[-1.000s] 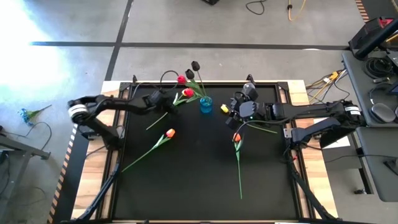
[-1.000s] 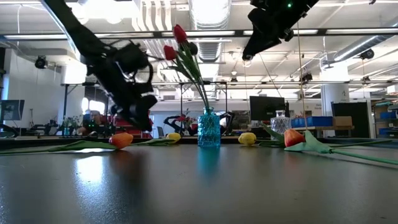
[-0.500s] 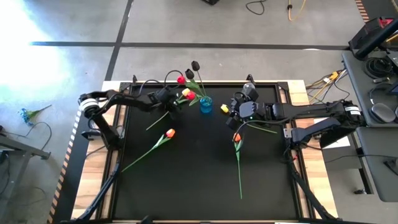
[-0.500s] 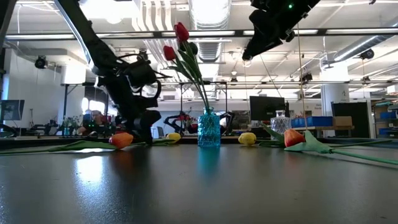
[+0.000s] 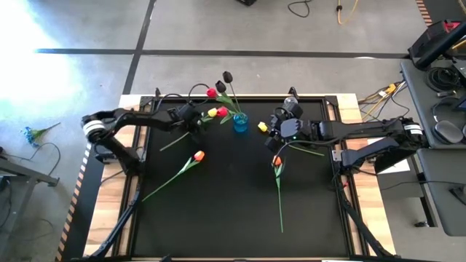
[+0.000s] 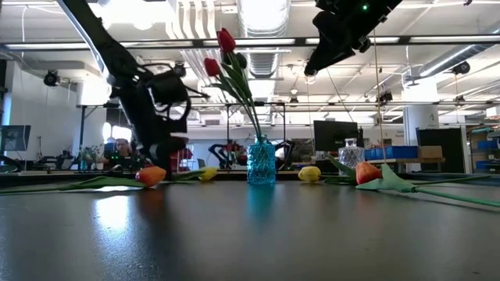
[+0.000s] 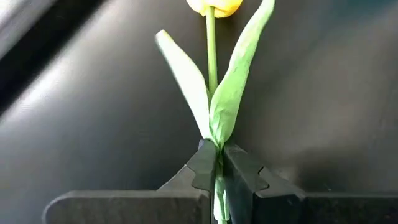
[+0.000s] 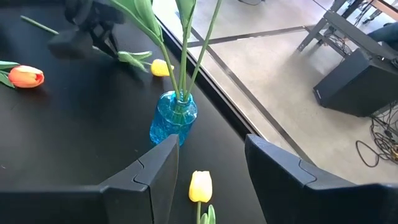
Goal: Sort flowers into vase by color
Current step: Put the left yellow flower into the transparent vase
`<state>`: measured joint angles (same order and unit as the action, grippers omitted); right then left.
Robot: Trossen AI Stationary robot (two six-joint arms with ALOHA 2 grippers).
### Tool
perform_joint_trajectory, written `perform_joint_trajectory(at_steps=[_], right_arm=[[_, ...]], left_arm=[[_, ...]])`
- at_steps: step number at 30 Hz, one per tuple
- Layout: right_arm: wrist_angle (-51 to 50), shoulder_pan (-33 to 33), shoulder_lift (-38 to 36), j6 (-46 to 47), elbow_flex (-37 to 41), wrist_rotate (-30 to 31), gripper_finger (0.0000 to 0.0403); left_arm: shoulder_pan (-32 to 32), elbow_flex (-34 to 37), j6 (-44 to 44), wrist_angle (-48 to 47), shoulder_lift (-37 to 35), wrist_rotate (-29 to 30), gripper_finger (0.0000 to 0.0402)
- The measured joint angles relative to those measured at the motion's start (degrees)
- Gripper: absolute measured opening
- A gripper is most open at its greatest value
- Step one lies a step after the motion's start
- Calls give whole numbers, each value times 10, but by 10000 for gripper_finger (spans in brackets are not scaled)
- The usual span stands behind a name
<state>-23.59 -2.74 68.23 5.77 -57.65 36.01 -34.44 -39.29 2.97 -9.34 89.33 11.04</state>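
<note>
**Left tool pinches a yellow tulip beside the vase**

A black counter fills the scene from above, with a dark arm reaching in from each side. At its far middle stands a small blue vase holding red and near-black tulips, their heads leaning far and left.

The left tool, just left of the vase, is pressed together on the stem of a yellow tulip, whose head points toward the vase.

The right tool hangs above the counter right of the vase, its fingers spread and holding nothing.

A second yellow tulip lies between the vase and the right tool. An orange tulip lies left of centre; another orange tulip lies right of centre, its stem running toward the near edge.
</note>
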Motion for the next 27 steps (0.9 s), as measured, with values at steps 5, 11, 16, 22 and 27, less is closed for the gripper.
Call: perform_joint_trajectory(at_steps=[5,11,16,22,27], right_arm=[[-3,0,-6,-14,0,0,178],[-17,0,-33,-27,0,0,178],[-31,0,-61,-24,9,-5,178],[35,0,-80,-24,52,-80,178],[193,1,-72,-22,102,-170,178]], left_arm=[[0,1,4,-59,-95,31,3],[0,27,25,-91,-254,24,2],[4,81,44,-55,-415,-46,2],[26,174,63,105,-569,-221,2],[55,245,99,273,-622,-287,2]])
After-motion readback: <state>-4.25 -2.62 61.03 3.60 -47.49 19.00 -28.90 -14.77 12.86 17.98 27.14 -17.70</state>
